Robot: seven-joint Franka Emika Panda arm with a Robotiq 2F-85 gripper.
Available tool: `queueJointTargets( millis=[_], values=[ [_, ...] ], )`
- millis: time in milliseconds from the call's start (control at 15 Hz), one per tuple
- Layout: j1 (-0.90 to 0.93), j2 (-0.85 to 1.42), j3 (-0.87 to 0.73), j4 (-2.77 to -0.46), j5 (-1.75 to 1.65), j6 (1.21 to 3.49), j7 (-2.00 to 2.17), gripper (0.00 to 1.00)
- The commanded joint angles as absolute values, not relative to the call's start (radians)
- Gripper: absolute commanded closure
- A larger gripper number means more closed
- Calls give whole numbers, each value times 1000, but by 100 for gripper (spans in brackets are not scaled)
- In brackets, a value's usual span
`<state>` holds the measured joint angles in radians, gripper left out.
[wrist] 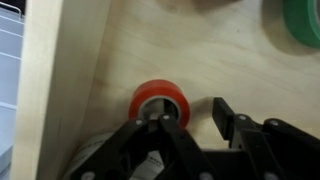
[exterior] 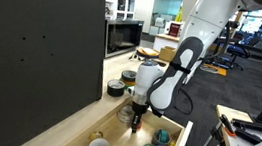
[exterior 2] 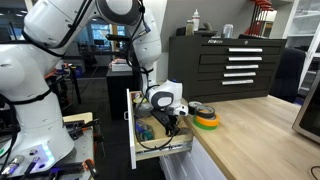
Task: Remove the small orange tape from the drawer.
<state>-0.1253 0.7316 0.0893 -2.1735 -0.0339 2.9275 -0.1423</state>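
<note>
The small orange tape (wrist: 160, 98) is found lying flat on the floor of the drawer (wrist: 195, 45), near its side wall, and the hand (wrist: 190, 115) is held low over it, spread, one finger seemingly set within the ring so its wall can be pinched.

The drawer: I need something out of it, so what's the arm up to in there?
The robot arm's gripper is down inside the open drawer, right at the small orange tape. The jaws are open, and the tape lies flat on the wood, not yet gripped. A green roll lies further along the drawer.
</note>
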Motion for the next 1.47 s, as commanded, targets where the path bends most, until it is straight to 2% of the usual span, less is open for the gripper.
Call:
queueJointTargets(
  millis=[0, 67, 200, 333, 733, 1400],
  values=[
    [-184, 747, 130, -2172, -20, 2952, -190, 86],
    [-190, 744, 131, -2173, -20, 2955, -192, 92],
    [-195, 723, 132, -2188, -22, 2944, -194, 98],
    [-190, 684, 134, -2214, -25, 2932, -192, 93],
    [-181, 532, 161, -2297, -27, 2852, -214, 93],
    [-144, 249, 133, -2329, -1, 2526, -292, 94]
  ],
)
